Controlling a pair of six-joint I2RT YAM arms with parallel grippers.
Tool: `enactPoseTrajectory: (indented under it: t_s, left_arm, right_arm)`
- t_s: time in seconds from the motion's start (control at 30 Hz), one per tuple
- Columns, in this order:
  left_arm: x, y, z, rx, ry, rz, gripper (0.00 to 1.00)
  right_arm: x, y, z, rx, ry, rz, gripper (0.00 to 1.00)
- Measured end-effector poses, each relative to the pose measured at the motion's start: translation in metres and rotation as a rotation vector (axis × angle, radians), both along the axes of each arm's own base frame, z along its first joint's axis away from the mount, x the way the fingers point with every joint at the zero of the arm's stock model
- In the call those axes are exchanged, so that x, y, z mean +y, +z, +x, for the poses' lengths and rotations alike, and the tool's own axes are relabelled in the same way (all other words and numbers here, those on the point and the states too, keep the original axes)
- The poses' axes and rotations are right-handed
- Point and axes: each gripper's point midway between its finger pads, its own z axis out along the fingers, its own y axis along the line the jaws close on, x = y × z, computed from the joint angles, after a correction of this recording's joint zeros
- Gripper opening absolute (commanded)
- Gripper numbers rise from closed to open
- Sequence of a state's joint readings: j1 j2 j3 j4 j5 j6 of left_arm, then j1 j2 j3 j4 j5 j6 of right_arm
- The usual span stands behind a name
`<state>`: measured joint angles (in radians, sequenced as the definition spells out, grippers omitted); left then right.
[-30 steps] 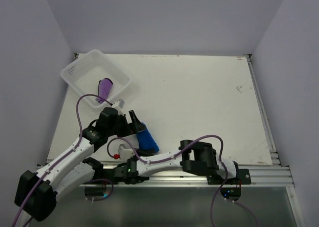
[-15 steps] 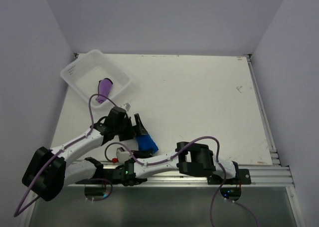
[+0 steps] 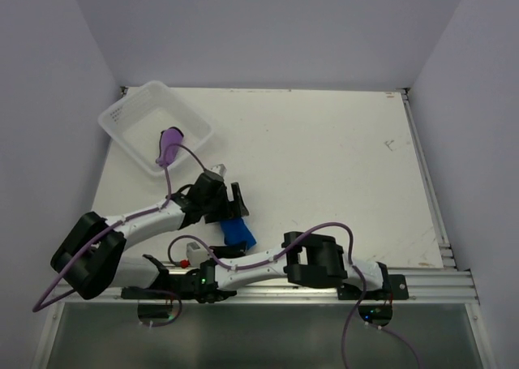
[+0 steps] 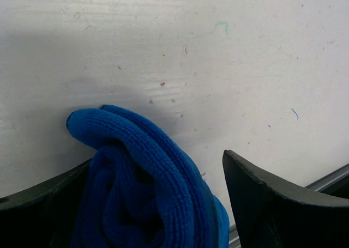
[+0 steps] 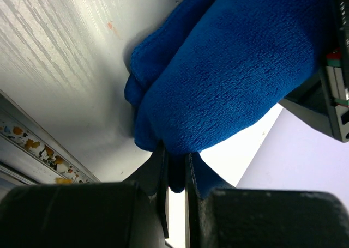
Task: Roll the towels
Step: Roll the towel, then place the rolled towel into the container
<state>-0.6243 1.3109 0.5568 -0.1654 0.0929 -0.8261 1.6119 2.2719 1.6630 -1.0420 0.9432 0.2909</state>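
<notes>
Low and left of centre in the overhead view: the royal blue towel [image 3: 239, 233], bunched into a thick fold on the white table [image 3: 324, 166], near the metal rail [image 3: 430, 281] at the bottom edge. Straddled from the upper left by the left gripper [image 4: 158, 163], claw wide. In the left wrist view, cloth pressed against the finger [image 4: 43, 204] at lower left, clear of the one at lower right. Pinched from below by the right gripper [image 5: 175, 171], claw narrowed to a slit around a thin edge of the blue cloth. In the upper left of the overhead view, the purple towel [image 3: 169, 144], a compact bundle inside the white plastic basket [image 3: 122, 113], well apart from the blue one.
</notes>
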Motion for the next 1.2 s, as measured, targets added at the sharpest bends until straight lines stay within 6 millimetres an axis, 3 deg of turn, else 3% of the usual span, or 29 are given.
enactPoseTrajectory:
  t_s: [0.23, 0.4, 0.47, 0.5, 0.53, 0.57, 0.77, 0.93, 0.97, 1.1, 1.2]
  left_arm:
    - [-0.006, -0.007, 0.006, -0.058, 0.017, -0.015, 0.65]
    - [-0.013, -0.016, 0.015, -0.08, 0.023, -0.019, 0.41]
    - [-0.019, -0.019, 0.019, -0.083, 0.015, -0.026, 0.23]
    - [-0.023, -0.02, 0.023, -0.095, 0.012, -0.034, 0.09]
    - [-0.025, -0.019, 0.024, -0.099, 0.012, -0.039, 0.09]
    - [-0.027, -0.019, 0.026, -0.104, 0.011, -0.046, 0.0]
    - [-0.035, -0.016, 0.035, -0.123, 0.006, -0.048, 0.0]
    - [-0.033, -0.012, 0.04, -0.123, 0.001, 0.001, 0.0]
    - [-0.03, -0.012, 0.041, -0.12, 0.005, 0.023, 0.0]
    - [-0.008, -0.01, 0.047, -0.101, 0.033, 0.136, 0.0]
    - [0.017, -0.005, 0.052, -0.079, 0.064, 0.231, 0.0]
  right_arm:
    - [0.001, -0.002, 0.0, 0.003, 0.002, 0.003, 0.02]
    - [-0.002, -0.003, 0.001, 0.001, 0.0, 0.008, 0.26]
    - [-0.005, -0.002, 0.001, 0.003, -0.005, 0.023, 0.39]
    - [-0.007, -0.002, 0.001, 0.007, -0.011, 0.032, 0.43]
    - [-0.011, -0.002, 0.001, 0.018, -0.015, 0.034, 0.46]
    - [-0.013, -0.002, 0.0, 0.024, -0.021, 0.046, 0.52]
    - [-0.032, 0.009, -0.012, 0.097, -0.05, 0.139, 0.6]
    - [-0.054, 0.044, -0.029, 0.179, -0.061, 0.329, 0.62]
    - [-0.059, 0.046, -0.032, 0.198, -0.067, 0.355, 0.62]
    - [-0.076, 0.097, -0.036, 0.248, -0.081, 0.609, 0.63]
    - [-0.083, 0.12, -0.035, 0.261, -0.093, 0.722, 0.66]
